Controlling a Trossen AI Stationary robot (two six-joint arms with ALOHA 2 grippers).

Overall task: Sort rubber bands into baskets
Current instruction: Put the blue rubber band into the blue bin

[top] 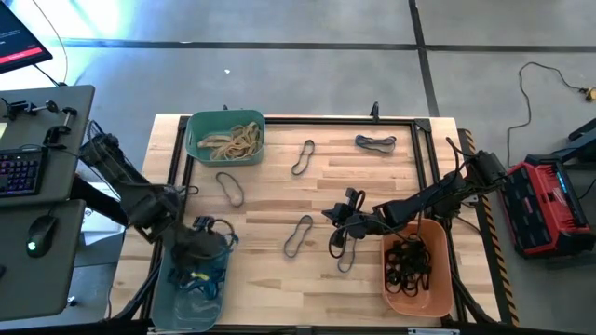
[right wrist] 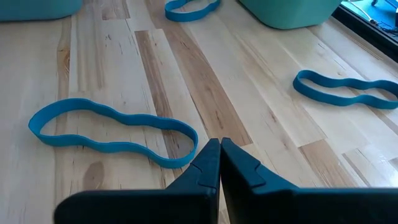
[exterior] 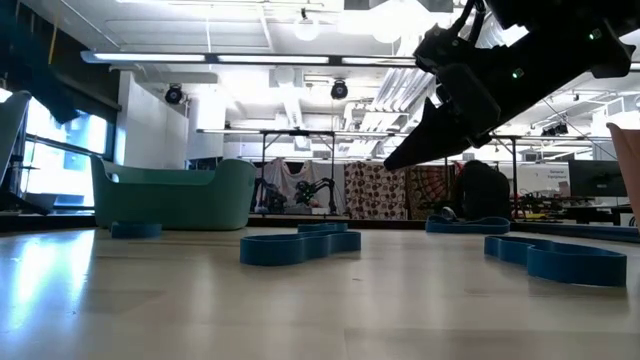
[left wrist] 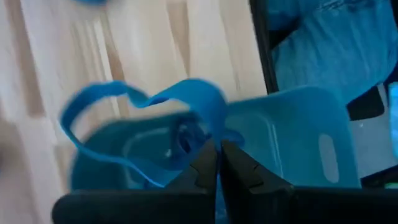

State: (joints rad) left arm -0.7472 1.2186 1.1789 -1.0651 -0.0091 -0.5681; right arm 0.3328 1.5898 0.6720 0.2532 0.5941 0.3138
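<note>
Left claw (left wrist: 217,163) clamped on blue rubber band (left wrist: 140,99) over grey-blue basket (top: 191,296). Right claw (right wrist: 219,163) pressed together, empty, above wooden desk (top: 270,270). Three rounded plastic baskets counted: grey-blue, orange (top: 416,265), teal-green (top: 225,138). Five thin wavy loops loose on desk.

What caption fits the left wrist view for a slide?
Left gripper, shut on a blue rubber band, holds it over the grey-blue basket.

Bright overhead ceiling light, left wrist view motion-blurred, tabletop glare.
</note>
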